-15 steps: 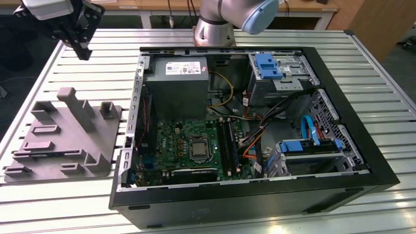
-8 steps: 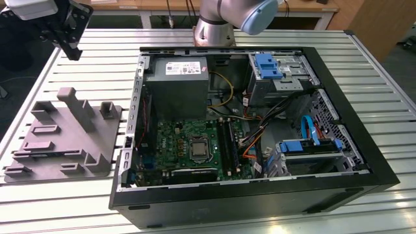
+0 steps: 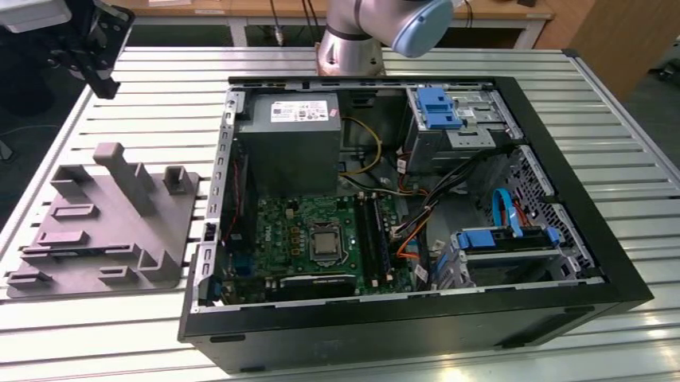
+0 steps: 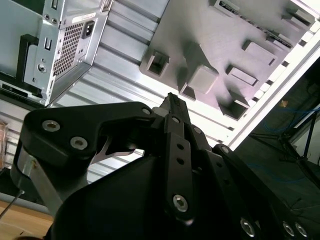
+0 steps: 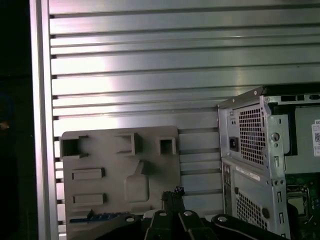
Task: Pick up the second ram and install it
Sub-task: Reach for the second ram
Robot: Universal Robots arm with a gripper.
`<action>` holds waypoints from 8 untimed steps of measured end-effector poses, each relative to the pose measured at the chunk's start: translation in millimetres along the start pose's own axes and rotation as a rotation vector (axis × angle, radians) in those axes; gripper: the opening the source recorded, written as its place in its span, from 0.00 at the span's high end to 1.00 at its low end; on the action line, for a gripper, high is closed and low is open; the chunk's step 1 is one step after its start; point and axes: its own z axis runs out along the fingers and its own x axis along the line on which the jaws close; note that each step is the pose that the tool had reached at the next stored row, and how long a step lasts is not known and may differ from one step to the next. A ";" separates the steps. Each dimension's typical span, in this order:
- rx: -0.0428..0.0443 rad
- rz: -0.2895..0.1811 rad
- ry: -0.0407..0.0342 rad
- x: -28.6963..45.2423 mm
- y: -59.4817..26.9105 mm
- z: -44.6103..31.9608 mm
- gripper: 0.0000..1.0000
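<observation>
Hanging over the slatted counter [image 5: 150, 65], the pincer [image 4: 171, 100] is closed tight on nothing, grey holder block [image 5: 120, 170] beneath, open computer case [image 5: 250, 150] alongside.

An open computer case [image 3: 372, 330] lies on its side on the slatted metal desk [image 3: 127, 342]. Inside the case are a grey power supply [image 3: 289, 147], a green motherboard [image 3: 287, 231] with a square processor socket [image 3: 322, 243], and blue drive brackets [image 3: 438, 107]. A grey holder block [image 3: 101, 223] with upright posts stands just beside the case, on the exterior view's left.
</observation>
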 end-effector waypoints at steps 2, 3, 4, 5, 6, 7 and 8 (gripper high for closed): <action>0.0000 0.000 0.0000 4.0 -0.3 0.0 0.90; 0.0001 0.000 0.0001 5.8 -0.4 -0.1 0.90; 0.0000 0.000 0.0000 7.6 -0.6 0.0 0.90; 0.0000 0.000 0.0000 9.4 -0.7 0.0 0.90; 0.0000 0.000 0.0000 11.3 -0.9 0.1 0.90; 0.0000 0.000 0.0000 13.3 -1.0 0.2 0.90; 0.0000 0.000 0.0000 15.4 -1.2 0.3 0.90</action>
